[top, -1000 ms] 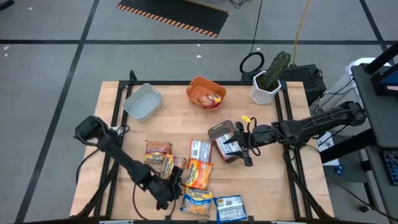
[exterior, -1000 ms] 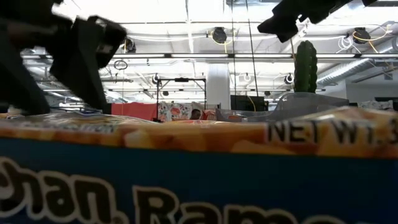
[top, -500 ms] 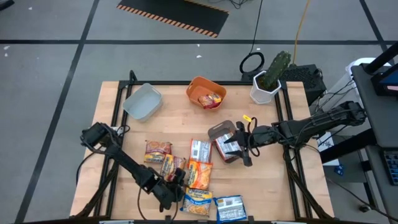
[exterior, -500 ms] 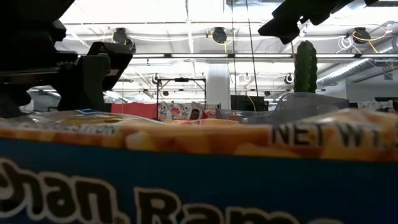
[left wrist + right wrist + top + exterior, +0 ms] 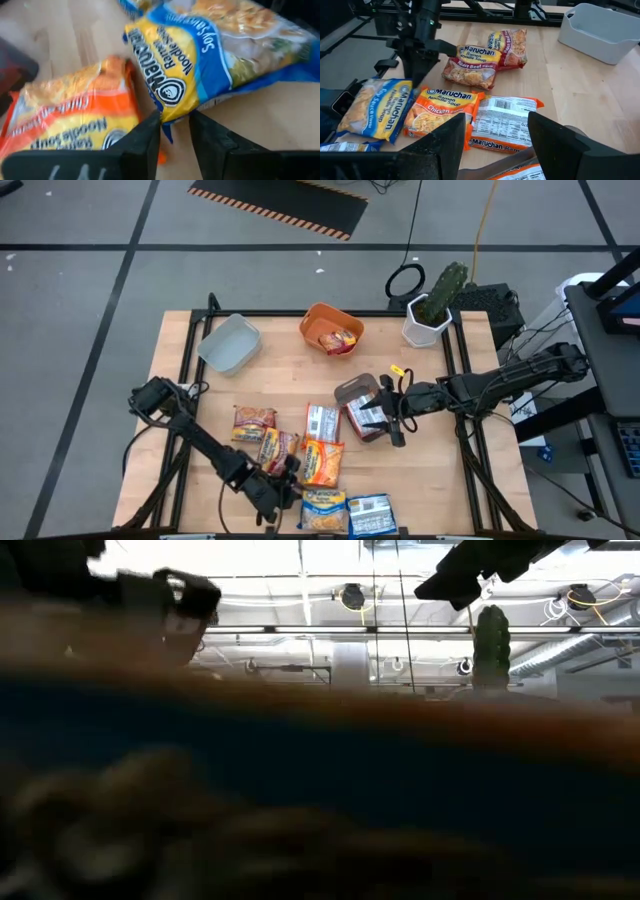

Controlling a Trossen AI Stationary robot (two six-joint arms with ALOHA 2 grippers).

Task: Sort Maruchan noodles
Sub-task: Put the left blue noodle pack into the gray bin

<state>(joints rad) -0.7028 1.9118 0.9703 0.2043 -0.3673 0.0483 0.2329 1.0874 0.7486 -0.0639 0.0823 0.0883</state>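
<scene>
At front edge, left gripper seemingly pinching yellow-and-blue packet

a robotics lab: taped grey floor, ceiling pipes and lights, cables beside the wooden table.

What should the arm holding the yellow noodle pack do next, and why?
Probably lift it a little higher. The left gripper pinches only one corner of the yellow-and-blue packet, which sits right beside the orange packet, so raising it first should avoid dragging that neighbour. The right gripper waits open mid-table.
</scene>
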